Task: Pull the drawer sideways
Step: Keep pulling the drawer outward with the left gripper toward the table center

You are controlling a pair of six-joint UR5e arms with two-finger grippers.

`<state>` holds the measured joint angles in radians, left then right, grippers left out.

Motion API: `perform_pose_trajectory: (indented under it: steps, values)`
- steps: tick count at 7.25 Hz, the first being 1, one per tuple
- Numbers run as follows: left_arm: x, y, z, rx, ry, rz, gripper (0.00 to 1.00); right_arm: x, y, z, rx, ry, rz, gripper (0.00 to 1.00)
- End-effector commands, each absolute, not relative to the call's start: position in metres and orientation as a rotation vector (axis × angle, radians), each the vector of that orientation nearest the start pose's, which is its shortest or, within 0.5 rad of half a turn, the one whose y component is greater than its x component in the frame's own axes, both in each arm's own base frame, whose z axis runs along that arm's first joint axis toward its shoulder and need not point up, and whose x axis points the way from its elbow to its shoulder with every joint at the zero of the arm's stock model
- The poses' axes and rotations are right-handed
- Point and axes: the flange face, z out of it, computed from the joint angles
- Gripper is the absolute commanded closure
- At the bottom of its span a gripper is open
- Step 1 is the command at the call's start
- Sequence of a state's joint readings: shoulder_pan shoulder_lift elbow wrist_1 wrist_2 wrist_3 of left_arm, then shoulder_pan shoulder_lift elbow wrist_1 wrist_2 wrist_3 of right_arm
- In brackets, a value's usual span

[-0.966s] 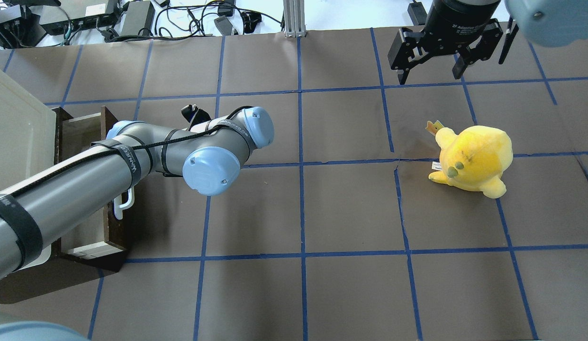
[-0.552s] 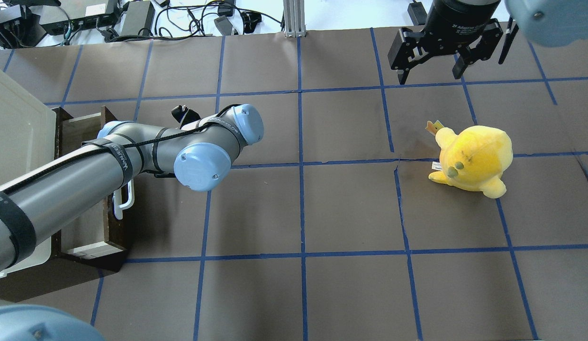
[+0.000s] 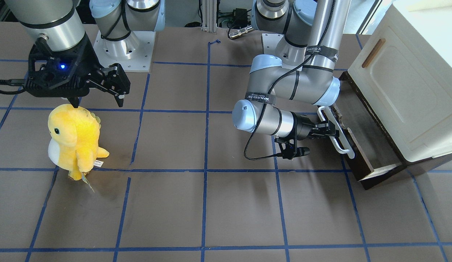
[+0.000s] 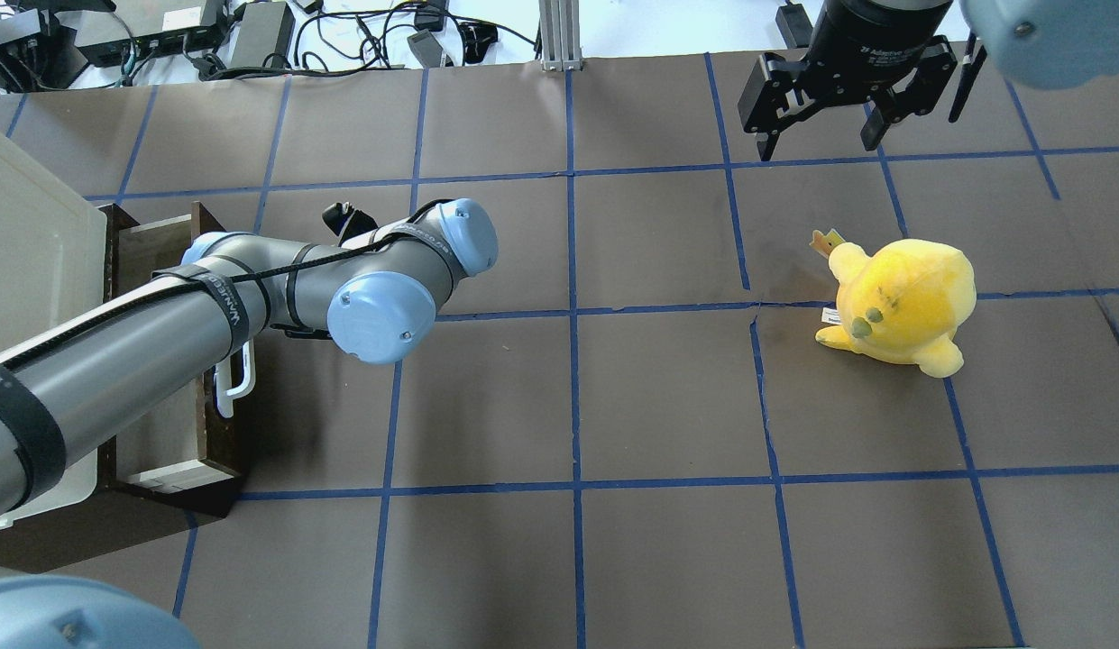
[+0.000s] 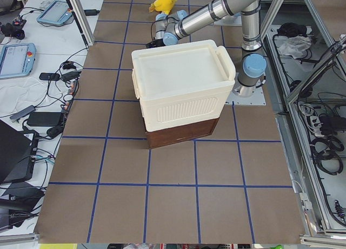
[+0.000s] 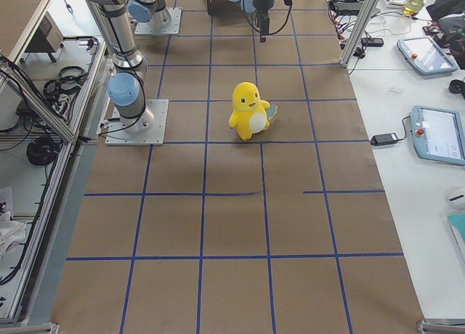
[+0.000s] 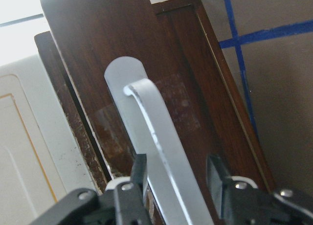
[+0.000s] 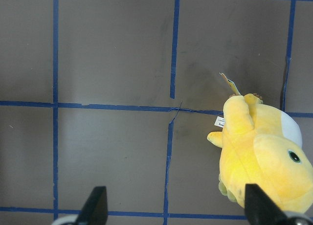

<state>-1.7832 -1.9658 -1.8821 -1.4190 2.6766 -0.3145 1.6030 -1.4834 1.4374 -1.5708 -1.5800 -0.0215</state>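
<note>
The drawer sits at the right edge of the front-facing view, at the foot of the cream cabinet. It already stands partly out, so its dark floor and a pale inner side at the lower end are open to view. Its white bar handle runs along the brown front. The left tool comes at it level from the middle of the worktop. In the wrist view one finger lies on each side of the bar, but they aren't both snug against it yet, so from where I stand the tool is just straddling the handle rather than clamped on it. I'd say the reach is made, the grasp is still closing and part of the drawer's travel is already showing. What's left is to finish closing on the bar and draw the front further out across the worktop, away from the cabinet, though I can't tell from here how much run the drawer has. Over at the upper left of the same view the right tool hangs with its fingers wide apart and nothing in them. It is just above a yellow plush toy standing on the worktop, well apart from the drawer and with no part in this job.
</note>
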Motion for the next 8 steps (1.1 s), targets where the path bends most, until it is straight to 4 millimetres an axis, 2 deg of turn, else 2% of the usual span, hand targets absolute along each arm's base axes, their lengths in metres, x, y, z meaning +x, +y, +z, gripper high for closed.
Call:
perform_pose_trajectory:
  steps: [1,4,6,8]
  values:
    - [-0.155,-0.502,0.21,0.241,1.958,0.219,0.65,0.149,-0.529,0.509,-0.084,3.149,-0.073,0.0]
    - [-0.158,-0.502,0.211,0.247,1.959,0.216,0.65,0.149,-0.529,0.509,-0.084,3.149,-0.073,0.0]
    - [-0.177,-0.497,0.212,0.279,1.958,0.189,0.65,0.149,-0.529,0.509,-0.084,3.149,-0.073,0.0]
    - [-0.179,-0.496,0.212,0.283,1.958,0.187,0.65,0.149,-0.529,0.509,-0.084,3.149,-0.073,0.0]
